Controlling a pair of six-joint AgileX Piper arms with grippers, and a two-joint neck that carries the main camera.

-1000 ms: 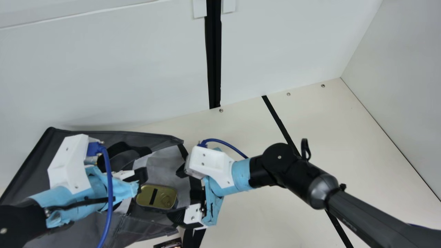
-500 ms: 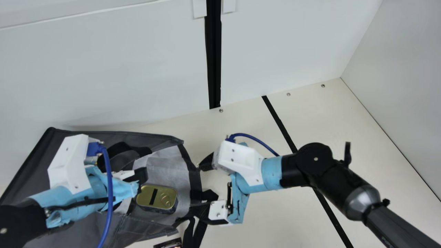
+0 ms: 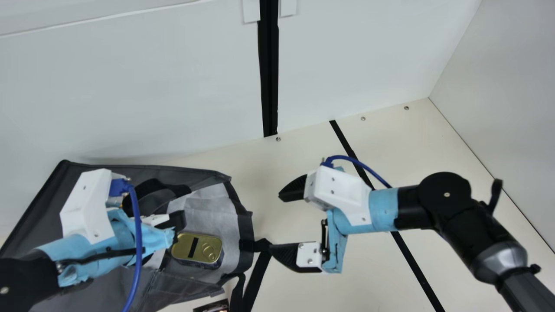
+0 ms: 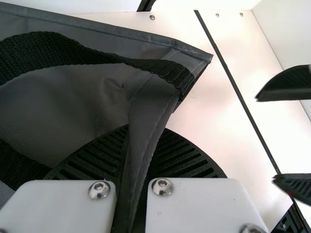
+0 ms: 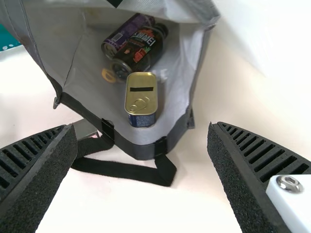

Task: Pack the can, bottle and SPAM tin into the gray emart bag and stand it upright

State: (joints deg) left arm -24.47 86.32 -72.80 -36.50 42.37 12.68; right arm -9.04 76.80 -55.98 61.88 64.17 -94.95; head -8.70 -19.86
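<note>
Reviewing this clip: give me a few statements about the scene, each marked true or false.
1. The SPAM tin sits inside the bag. True.
2. The right gripper is closed on the tin. False: its fingers are spread, with nothing between them.
3. The left gripper pinches the bag's fabric. True.
4. The can and the bottle lie beside each other. True.
5. The bag already stands upright. False: it lies on its side, its mouth toward the right gripper.
</note>
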